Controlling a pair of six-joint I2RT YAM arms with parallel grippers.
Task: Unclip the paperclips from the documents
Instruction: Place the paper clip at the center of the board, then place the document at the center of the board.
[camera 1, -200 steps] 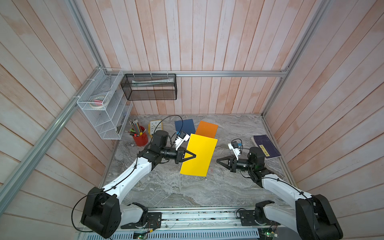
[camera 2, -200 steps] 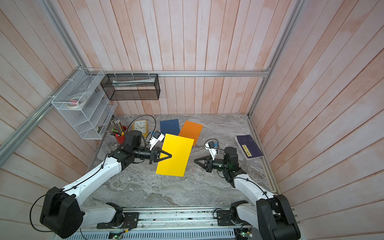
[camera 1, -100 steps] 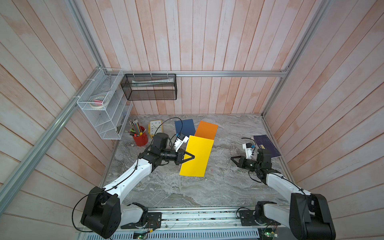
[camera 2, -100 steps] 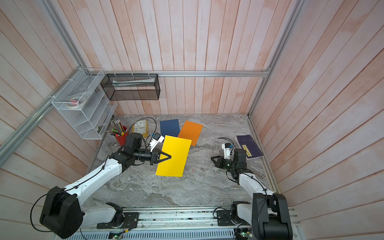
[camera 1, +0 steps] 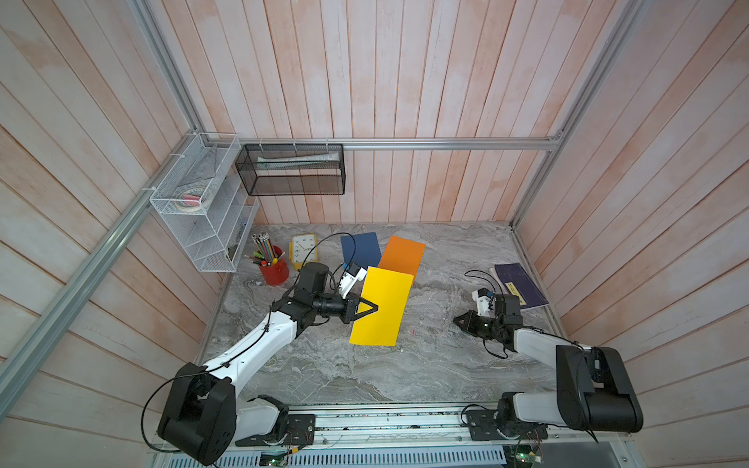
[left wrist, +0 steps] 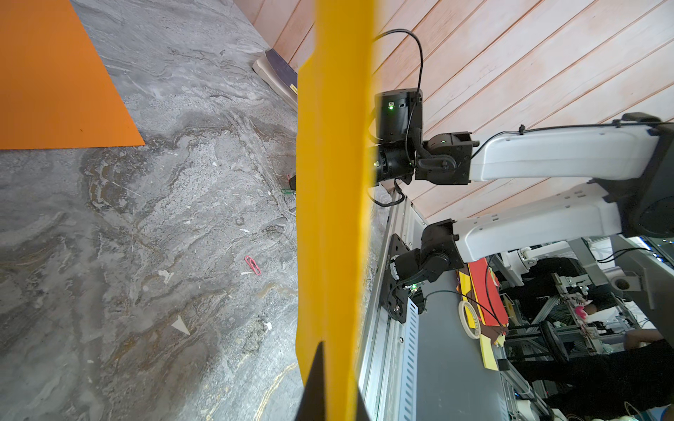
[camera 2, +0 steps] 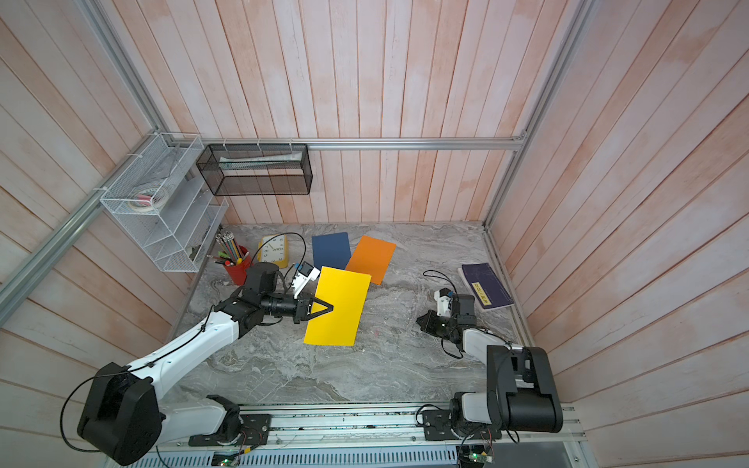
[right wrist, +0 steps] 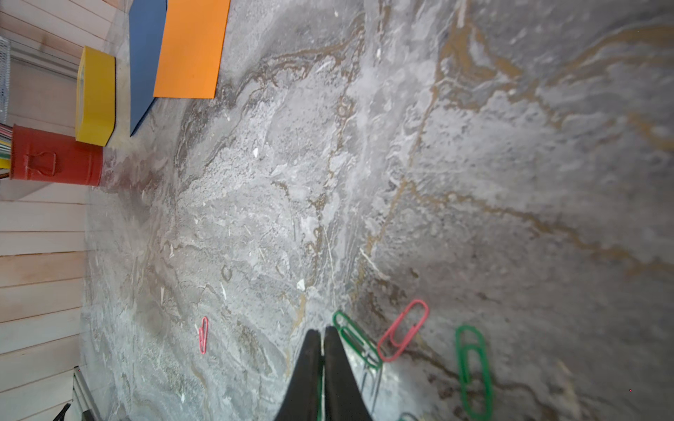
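Yellow sheet (camera 1: pixel 385 324) clamped in my L pincer (camera 1: pixel 375 308), held up for access; R pincer (right wrist: pixel 321 331) together, low by loose clips (right wrist: pixel 355 340), prob. drop spot.

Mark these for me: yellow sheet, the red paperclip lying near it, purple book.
yellow sheet (camera 1: pixel 389 308): in a top view, middle of its face.
red paperclip (left wrist: pixel 252 265): left wrist view, middle of the wire loop.
purple book (camera 1: pixel 523 281): in a top view, middle of the cover.
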